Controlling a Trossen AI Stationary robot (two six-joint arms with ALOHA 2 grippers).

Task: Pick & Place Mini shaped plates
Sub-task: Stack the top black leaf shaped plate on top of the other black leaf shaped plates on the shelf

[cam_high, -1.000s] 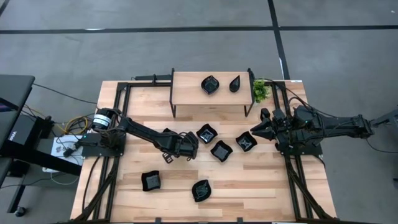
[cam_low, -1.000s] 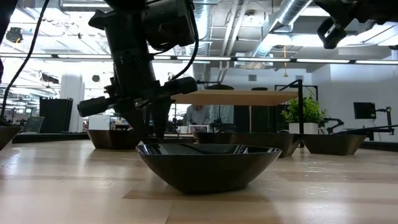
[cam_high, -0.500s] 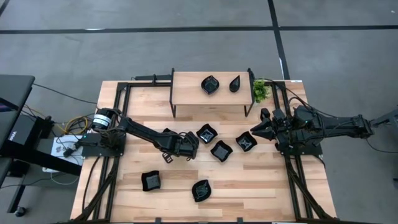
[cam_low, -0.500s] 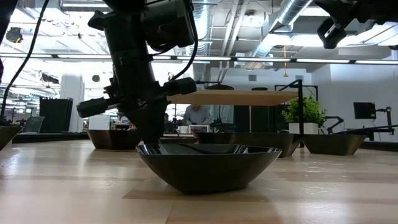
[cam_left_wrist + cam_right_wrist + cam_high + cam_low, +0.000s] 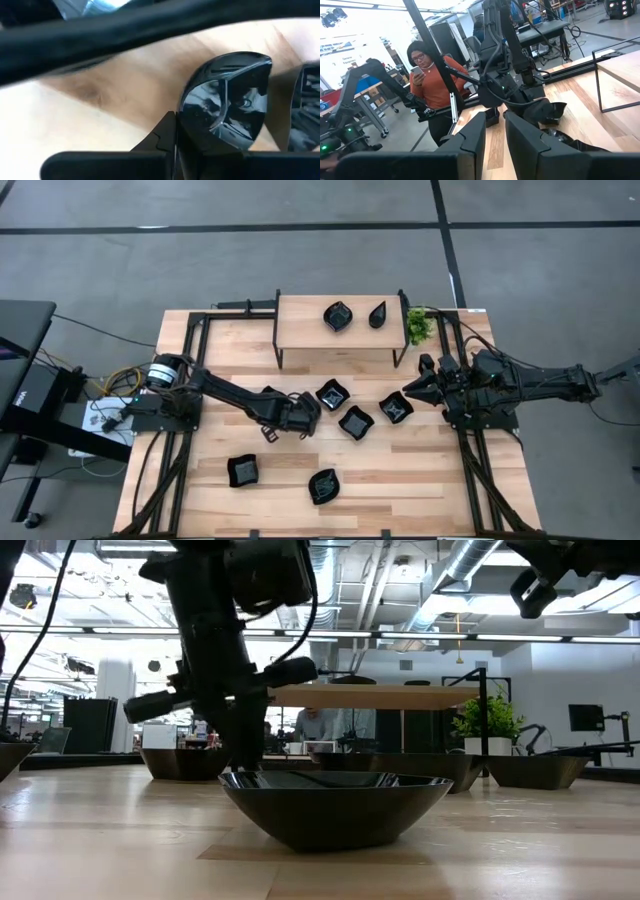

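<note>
High view: five black plates (image 5: 355,421) are spread mid-table (image 5: 420,470), two more on the shelf (image 5: 305,320) at 12 o'clock. The left gripper (image 5: 313,410) is closed on the rim of one plate (image 5: 331,394). The right gripper (image 5: 409,389) hangs at 3 o'clock.

Left wrist view: fingers (image 5: 165,137) clamp that plate's rim.

Right wrist view: fingers (image 5: 472,137) are slightly apart, empty.

Seven small glossy black mini shaped plates lie upright: a leaf-like plate (image 5: 338,316) and a teardrop plate (image 5: 378,314) on the raised wooden shelf (image 5: 300,330). Three squarish plates (image 5: 355,421) cluster mid-desk, near one another. A squarish plate (image 5: 243,471) and a leaf-like plate (image 5: 323,486) sit nearer the front edge, well apart.
</note>
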